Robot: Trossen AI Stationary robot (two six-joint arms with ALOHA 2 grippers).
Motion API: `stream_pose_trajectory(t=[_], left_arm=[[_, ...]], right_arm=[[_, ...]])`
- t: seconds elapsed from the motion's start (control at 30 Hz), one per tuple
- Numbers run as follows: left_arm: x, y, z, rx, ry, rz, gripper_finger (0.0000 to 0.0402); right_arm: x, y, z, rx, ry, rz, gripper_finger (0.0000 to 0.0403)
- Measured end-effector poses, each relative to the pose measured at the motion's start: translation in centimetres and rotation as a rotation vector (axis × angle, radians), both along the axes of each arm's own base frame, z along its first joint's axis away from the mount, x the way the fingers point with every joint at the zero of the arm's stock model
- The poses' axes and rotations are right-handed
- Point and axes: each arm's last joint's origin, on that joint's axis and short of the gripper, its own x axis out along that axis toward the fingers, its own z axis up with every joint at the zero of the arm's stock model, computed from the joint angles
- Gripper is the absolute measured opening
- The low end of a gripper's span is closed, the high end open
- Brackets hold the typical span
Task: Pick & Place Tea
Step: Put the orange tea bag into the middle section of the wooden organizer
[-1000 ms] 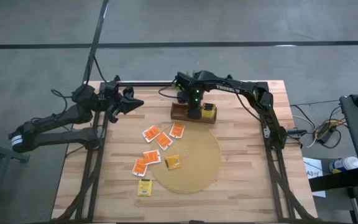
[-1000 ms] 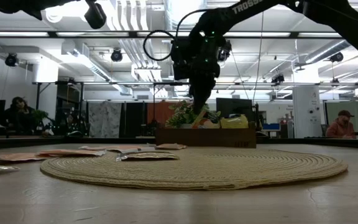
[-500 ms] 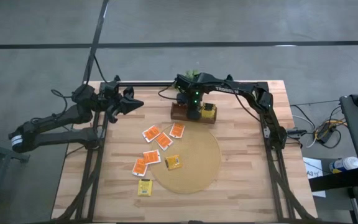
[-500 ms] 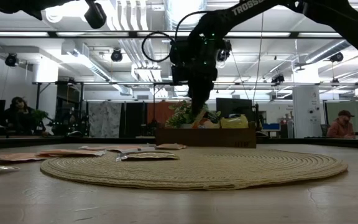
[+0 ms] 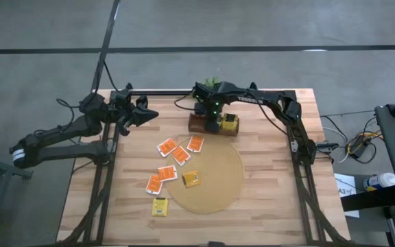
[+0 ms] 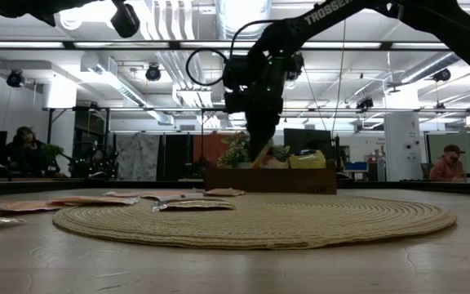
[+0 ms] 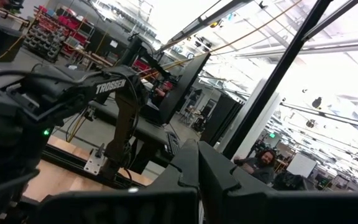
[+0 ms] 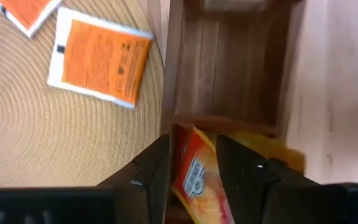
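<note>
Overhead: right gripper (image 8: 194,163) lowering over orange-red tea packet (image 8: 199,180) inside wooden box (image 8: 229,74), counter's (image 5: 273,199) twelve o'clock; left gripper (image 5: 145,113) closed, ten o'clock.

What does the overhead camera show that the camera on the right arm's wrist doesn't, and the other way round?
Only the overhead view shows the whole wooden table, both arms, the left gripper parked at the table's far left corner, and all the loose tea packets, including a yellow one off the mat.

Only the right wrist view shows an orange-red packet lying between the right gripper's open fingers, inside a compartment of the wooden box.

Both show the round woven mat, the box, and an orange packet at the mat's edge.
</note>
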Motion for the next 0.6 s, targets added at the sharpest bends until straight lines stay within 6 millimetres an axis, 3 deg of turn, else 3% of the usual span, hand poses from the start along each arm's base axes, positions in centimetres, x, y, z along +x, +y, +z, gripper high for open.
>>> stream_pose_trajectory(t=[0.2, 0.33, 0.6], left_arm=[[0.0, 0.0, 0.0, 0.001, 0.000, -0.002, 0.0000], [0.0, 0.0, 0.0, 0.001, 0.000, -0.002, 0.0000], [0.0, 0.0, 0.0, 0.001, 0.000, -0.002, 0.0000]], right_arm=[[-0.7, 0.3, -1.6, 0.030, 0.059, -0.025, 0.0124], [-0.7, 0.4, -1.6, 0.036, 0.067, -0.025, 0.0120], [0.5, 0.0, 1.6, 0.000, -0.036, -0.045, 0.0122]])
